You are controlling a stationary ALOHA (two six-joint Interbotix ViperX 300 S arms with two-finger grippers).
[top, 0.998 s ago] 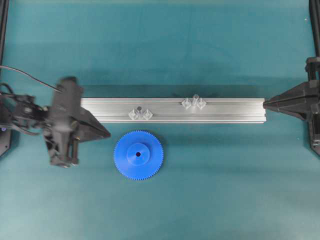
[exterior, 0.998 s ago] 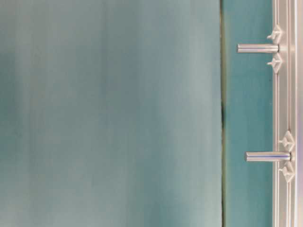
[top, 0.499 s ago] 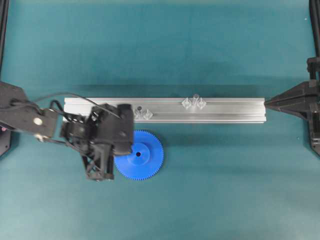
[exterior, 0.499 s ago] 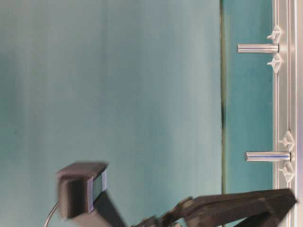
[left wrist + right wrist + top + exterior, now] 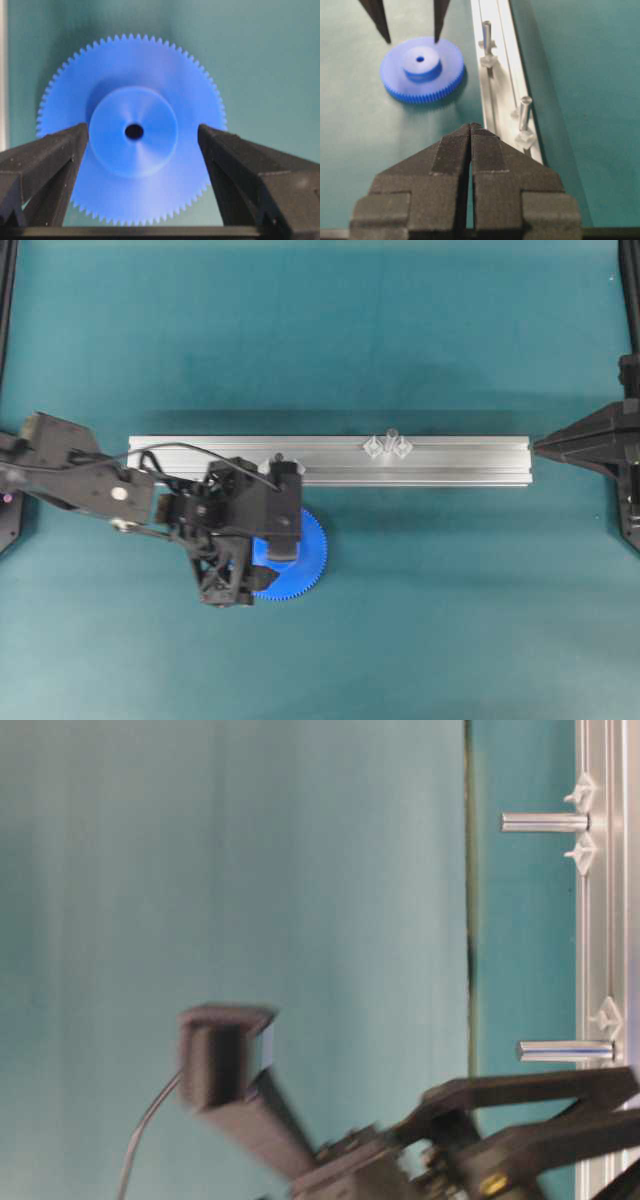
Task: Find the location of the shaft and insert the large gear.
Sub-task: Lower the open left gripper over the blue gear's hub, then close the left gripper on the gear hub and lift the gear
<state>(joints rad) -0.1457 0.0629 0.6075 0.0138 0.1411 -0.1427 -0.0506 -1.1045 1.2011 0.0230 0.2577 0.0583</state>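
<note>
1. Left claw (image 5: 142, 131): mine, the working one. The jaws are spread wide and nothing is held. The fingers (image 5: 55, 160) straddle the hub, with a gap showing only on the right in the wrist view.
2. Gear (image 5: 132, 132): flat on the mat, just beside the rail's (image 5: 450, 455) near edge and towards its left end. The hub faces up and the bore is upright. It lies straight below my left claw, the hub between the fingers.
3. Shaft (image 5: 565, 1050): an upright pin on the rail, left of the rail's middle, between clear mounts. I judge it to be the pin nearer the gear. It is close to my left claw, mostly hidden under it from overhead.
4. Second pin (image 5: 390, 440): on the rail, right of its middle and well apart from the gear. Not the target, as I read it.
5. Right claw (image 5: 471, 127): jaws pressed together, empty, parked off the rail's right end and pointing along it.
6. Governing relation: bore and shaft both stand upright, so their axes are parallel. My left arm is far nearer. I expect to close on the hub, then lift, carry the gear a short way over the rail and lower it.
7. Risk, as I judge it: with a small bore and a thin pin, a tilted grip would jam.
</note>
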